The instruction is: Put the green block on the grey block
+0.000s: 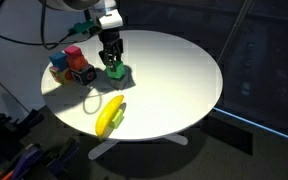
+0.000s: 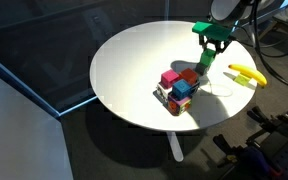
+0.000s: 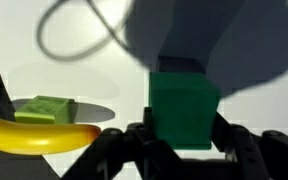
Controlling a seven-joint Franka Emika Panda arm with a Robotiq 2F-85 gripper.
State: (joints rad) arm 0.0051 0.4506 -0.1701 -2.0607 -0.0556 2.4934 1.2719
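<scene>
The gripper (image 3: 184,135) is pinched on the green block (image 3: 184,105), its fingers pressing the cube's two sides in the wrist view; in both exterior views the block is above the worktop (image 1: 174,70), over the grey block, and I cannot tell whether it is still clear of it or resting on it; the cluster of coloured blocks (image 2: 177,88) lies just beside it, the banana (image 1: 109,117) nearer the rim; so the grasp and carrying look done, while any last lowering and the release are left.
</scene>
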